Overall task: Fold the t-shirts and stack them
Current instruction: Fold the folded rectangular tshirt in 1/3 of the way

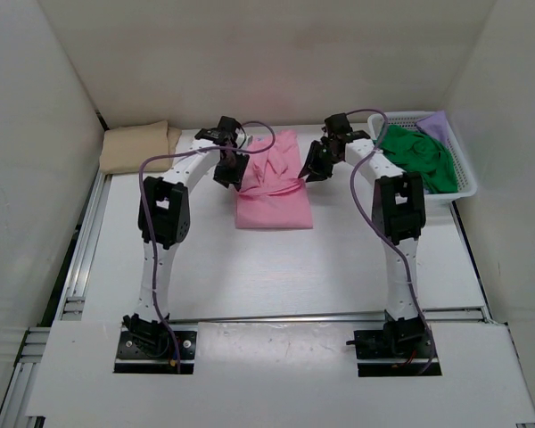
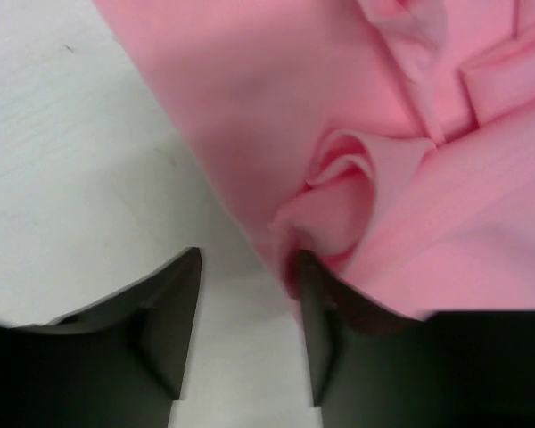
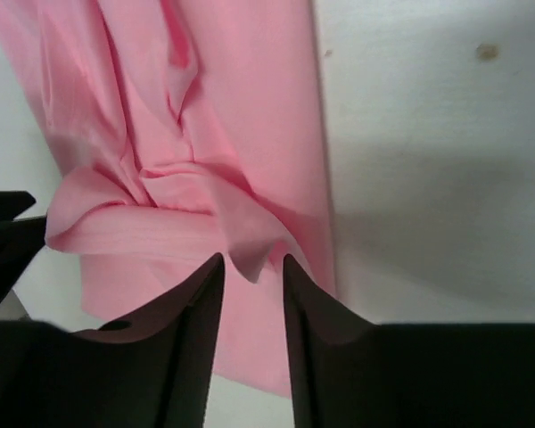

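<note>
White walls close in on three sides of a pale table (image 1: 205, 285), with the two arms bolted at its near edge. At the far right corner sits a white mesh basket (image 1: 465, 184). A bright green shirt (image 1: 419, 156) lies crumpled inside it and fills most of it, and a light purple shirt (image 1: 437, 122) shows at the basket's far end, partly under the green one.

Outside the basket, a tan shirt (image 1: 138, 147) lies folded in the far left corner against the wall. A pink shirt (image 1: 272, 201) lies flat in the middle of the far half of the table. Its near part is smooth and its far part is bunched into creases and folds.

Both arms reach out to the pink shirt, one at each side edge. The left gripper (image 2: 245, 267) has its jaws parted, bare table showing between them and one finger against a rolled lip of pink cloth. The right gripper (image 3: 252, 263) also has its jaws apart, more narrowly, with a small fold of the pink cloth right at their tips and nothing pinched.
</note>
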